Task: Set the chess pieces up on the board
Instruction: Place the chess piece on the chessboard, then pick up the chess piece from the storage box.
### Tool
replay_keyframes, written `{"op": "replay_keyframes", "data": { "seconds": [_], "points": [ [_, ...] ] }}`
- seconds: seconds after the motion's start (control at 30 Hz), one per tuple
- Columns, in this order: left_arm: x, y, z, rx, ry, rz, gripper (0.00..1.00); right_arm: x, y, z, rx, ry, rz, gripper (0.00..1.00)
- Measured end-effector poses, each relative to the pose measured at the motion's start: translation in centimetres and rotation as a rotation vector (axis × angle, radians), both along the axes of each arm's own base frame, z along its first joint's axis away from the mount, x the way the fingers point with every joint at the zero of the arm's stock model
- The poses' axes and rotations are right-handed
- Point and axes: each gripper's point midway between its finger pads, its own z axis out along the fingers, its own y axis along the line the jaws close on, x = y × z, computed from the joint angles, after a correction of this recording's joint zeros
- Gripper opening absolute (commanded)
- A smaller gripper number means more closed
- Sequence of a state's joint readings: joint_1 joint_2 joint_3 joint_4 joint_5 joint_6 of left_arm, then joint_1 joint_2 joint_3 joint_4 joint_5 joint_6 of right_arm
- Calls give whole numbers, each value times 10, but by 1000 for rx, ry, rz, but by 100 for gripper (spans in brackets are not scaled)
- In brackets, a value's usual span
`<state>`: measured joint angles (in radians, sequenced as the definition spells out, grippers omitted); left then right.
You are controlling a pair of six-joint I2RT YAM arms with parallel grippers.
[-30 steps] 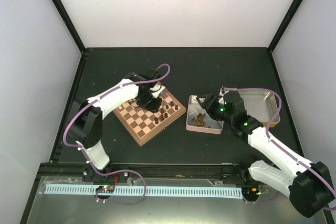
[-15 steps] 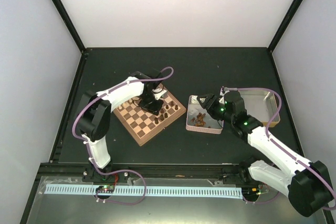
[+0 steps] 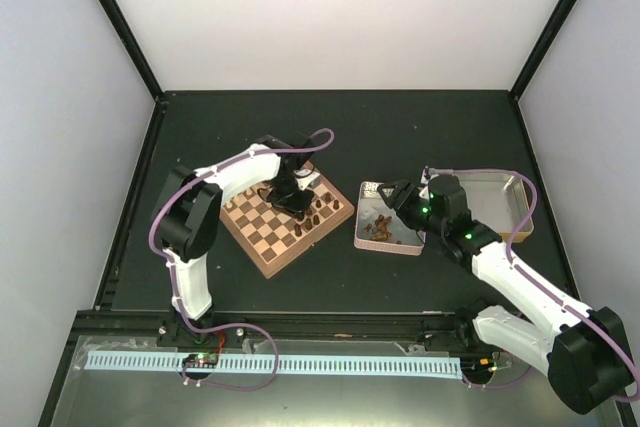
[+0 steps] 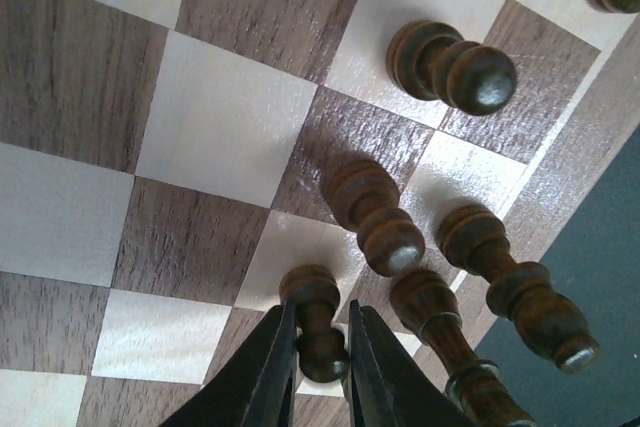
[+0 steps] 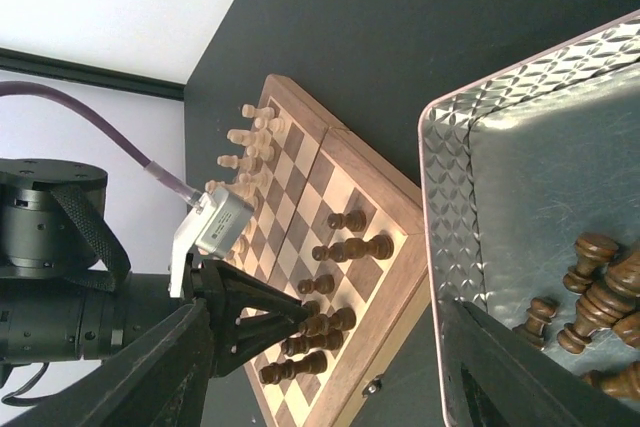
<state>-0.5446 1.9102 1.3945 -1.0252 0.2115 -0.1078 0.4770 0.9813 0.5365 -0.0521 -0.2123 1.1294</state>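
Dark counter (image 3: 400,127) under everything, closed in by pale walls. Two white arms reaching in from the near edge: left arm (image 3: 225,175) bent over the board (image 3: 262,247), right arm (image 3: 510,272) stretched toward the silvery tin (image 3: 392,246). Board lying flat on the counter, left of centre, turned cornerwise like a diamond. Just beside its right corner, the tin; to the right of that, a second shallow tray (image 3: 505,197), partly hidden by the right arm. Along the board's right-hand edge, a cluster of dark chess pieces (image 3: 318,213) standing upright; along the opposite edge, a row of pale pieces (image 5: 250,137). More dark pieces (image 5: 600,292) lying loose in the tin. Left jaws down over the dark cluster, set narrowly to either side of the head of one upright dark pawn (image 4: 315,319), black fingers (image 4: 262,379) hugging it closely. Pressing on it or just clear of it: cannot tell. Pawn's base down on the board, with taller dark pieces just beside it toward the rim. Right jaws spread wide, holding nothing, hanging above the tin.
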Motion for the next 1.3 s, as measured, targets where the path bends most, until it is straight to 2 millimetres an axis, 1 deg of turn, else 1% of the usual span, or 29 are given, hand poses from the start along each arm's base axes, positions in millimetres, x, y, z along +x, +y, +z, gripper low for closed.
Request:
{"op": "replay_keyframes", "data": {
  "seconds": [0.3,0.47,0.6,0.67,0.7,0.77,0.9,1.0,1.07,1.13,1.2,1.3],
  "points": [
    [0,1,-3,8,10,1,30,0,-2,-3,-3,4,-2,65],
    [1,0,-1,6,6,2,38,0,-2,-3,-6,2,-1,65],
    [7,-2,8,-1,-21,6,43,0,-4,-4,-25,-4,1,66],
    [10,1,18,0,-57,12,44,0,-9,-7,-54,-3,-6,67],
    [11,1,24,-6,-77,16,44,0,-11,-8,-67,-2,-11,67],
    [17,4,47,-31,-150,31,45,2,-17,-8,-107,-13,-25,68],
    [29,12,107,-116,-361,72,47,8,-29,2,-204,-58,-45,68],
    [26,24,151,-178,-534,106,51,14,-38,10,-296,-88,-58,68],
    [20,32,175,-221,-639,126,55,20,-43,10,-363,-94,-62,67],
    [10,41,196,-270,-740,143,60,24,-47,4,-427,-81,-60,66],
    [-2,50,217,-328,-844,159,65,27,-52,-10,-497,-43,-51,64],
    [-22,62,242,-423,-1002,176,76,29,-54,-36,-571,20,-23,53]
  ]
}}
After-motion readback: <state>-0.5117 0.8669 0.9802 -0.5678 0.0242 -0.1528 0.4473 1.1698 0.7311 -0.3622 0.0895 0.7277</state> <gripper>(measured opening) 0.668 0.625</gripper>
